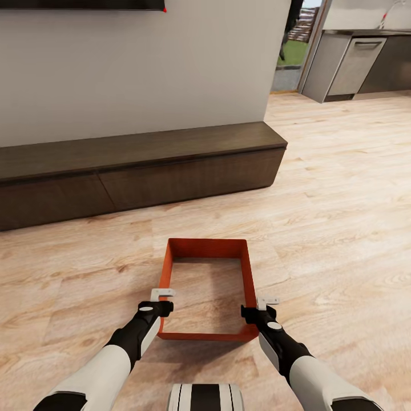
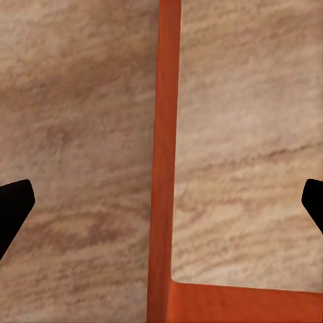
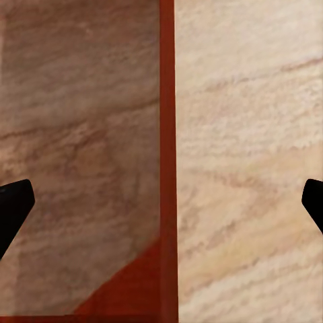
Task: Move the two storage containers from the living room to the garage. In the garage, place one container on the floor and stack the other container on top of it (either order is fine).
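Observation:
One orange-red storage container (image 1: 208, 249) stands open-topped on the light wood plank floor (image 1: 342, 217) of the living room, just in front of me. My left gripper (image 1: 161, 297) hangs open over its left wall, near the closest corner. My right gripper (image 1: 264, 302) hangs open over its right wall. In the left wrist view the container wall (image 2: 165, 101) runs midway between the open left gripper (image 2: 163, 202) fingers. The right wrist view shows the container wall (image 3: 167, 101) centred in the open right gripper (image 3: 163, 202) the same way. Neither gripper touches it. The garage is out of view.
A long dark low bench (image 1: 142, 165) runs along the white wall (image 1: 142, 68) beyond the container, under the black TV's lower edge (image 1: 80, 4). At the far right an opening leads to grey kitchen cabinets (image 1: 354, 63). Open plank floor lies to the right.

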`<state>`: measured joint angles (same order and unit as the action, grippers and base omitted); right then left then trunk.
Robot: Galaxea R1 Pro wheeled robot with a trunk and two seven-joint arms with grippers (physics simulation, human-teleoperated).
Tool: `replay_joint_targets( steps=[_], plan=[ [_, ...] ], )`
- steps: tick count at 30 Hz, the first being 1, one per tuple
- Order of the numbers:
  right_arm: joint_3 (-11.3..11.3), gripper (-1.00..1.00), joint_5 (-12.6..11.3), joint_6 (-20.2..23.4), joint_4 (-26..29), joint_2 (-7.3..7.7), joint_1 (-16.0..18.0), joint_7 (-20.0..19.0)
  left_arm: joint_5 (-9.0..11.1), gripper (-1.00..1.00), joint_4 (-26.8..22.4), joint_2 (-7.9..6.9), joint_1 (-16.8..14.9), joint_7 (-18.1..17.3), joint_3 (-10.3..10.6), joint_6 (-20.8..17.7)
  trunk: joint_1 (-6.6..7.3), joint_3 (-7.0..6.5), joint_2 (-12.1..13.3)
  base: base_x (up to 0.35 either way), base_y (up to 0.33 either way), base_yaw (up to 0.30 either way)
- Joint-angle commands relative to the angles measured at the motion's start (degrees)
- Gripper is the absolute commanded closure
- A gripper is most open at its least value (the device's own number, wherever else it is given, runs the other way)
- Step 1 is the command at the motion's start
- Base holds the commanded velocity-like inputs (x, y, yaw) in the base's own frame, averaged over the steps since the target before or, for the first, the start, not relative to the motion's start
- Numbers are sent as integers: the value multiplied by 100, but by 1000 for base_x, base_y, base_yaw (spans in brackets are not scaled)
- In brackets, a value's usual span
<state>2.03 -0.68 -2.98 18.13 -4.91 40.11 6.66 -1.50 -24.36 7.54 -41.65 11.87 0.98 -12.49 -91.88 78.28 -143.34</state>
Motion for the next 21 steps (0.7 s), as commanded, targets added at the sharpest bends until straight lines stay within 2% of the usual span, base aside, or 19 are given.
replay_joint_targets(
  steps=[1,19,20,21],
  plan=[
    [34,-100,-27,-11,-12,-1,-2,29,-22,-100,-15,1,-1,23,10,-38,0,4,-1,0,0,0],
    [34,-100,-8,-1,-12,-1,-3,-1,-13,-100,54,-16,-1,26,18,-35,0,4,-1,0,0,0],
    [34,100,-6,-1,-12,-1,0,-3,-11,100,54,-17,-1,26,15,-35,0,4,-1,0,0,0],
    [34,100,-4,1,-12,-1,-1,-4,-5,100,59,-17,-1,26,6,-36,0,4,-1,0,0,0]
  ],
)
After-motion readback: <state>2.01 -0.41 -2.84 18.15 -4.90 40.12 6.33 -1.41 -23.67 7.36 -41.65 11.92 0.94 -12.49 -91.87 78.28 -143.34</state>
